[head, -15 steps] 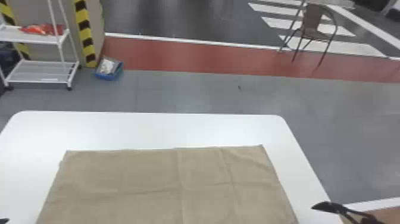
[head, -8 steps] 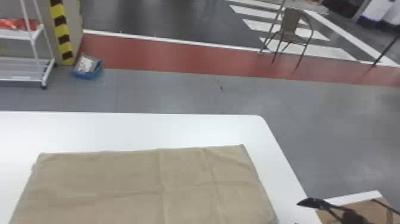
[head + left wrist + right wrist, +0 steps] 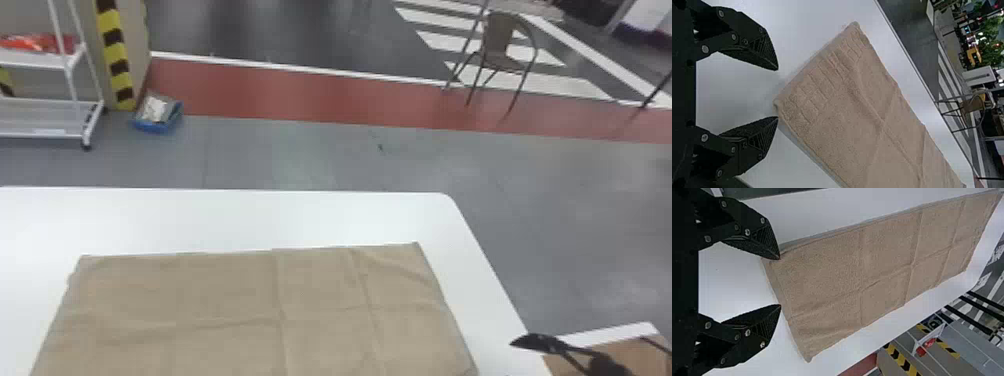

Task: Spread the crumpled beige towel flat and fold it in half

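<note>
Head view: beige towel [image 3: 225, 300] lies lengthwise, left to right.

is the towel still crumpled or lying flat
Lying flat: the towel spreads over the white table with straight edges and only shallow creases.

"How does the beige, rectangular terry-cloth towel [image 3: 225, 300] look?"

"Spread out flat and smooth, no bunching, just shallow creases: one running lengthwise, others crossing it."

"And where does it lie?"

"On the white, smooth-topped table [image 3: 225, 215] with rounded corners, its long far edge roughly in line with the table's far edge, bare tabletop between the two."

"Any pattern?"

"A ladder-like woven band across its left end. The rest is plain, with fairly straight sides."
</note>
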Robot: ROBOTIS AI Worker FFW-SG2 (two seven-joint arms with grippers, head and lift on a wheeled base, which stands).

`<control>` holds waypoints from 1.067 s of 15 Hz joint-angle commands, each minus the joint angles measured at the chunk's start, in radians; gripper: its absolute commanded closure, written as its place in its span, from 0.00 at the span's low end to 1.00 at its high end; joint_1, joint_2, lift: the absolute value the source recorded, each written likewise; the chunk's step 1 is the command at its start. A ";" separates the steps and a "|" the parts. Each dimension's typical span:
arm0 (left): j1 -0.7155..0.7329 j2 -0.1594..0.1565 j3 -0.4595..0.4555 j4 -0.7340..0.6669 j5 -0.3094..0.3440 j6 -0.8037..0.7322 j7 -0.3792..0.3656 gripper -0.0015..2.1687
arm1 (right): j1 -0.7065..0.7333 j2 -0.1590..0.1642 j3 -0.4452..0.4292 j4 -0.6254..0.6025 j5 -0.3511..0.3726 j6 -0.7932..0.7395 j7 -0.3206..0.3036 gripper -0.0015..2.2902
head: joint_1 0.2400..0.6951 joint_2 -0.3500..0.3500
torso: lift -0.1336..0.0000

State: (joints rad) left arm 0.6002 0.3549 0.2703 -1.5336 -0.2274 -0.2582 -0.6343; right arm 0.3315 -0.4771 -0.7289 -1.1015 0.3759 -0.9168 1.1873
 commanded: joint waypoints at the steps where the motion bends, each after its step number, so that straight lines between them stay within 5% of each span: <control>1: -0.007 -0.001 -0.023 0.003 -0.020 0.000 0.007 0.24 | 0.000 0.002 0.000 0.000 -0.002 0.002 0.000 0.23 | 1.00 0.09 | 1.00; 16: -0.066 0.016 -0.072 0.087 -0.063 -0.058 0.065 0.32 | -0.002 0.000 0.000 0.011 -0.026 0.008 0.005 0.23 | 1.00 0.04 | 1.00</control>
State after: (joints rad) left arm 0.5380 0.3670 0.1964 -1.4554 -0.2894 -0.3057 -0.5690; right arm 0.3298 -0.4771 -0.7294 -1.0906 0.3525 -0.9087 1.1908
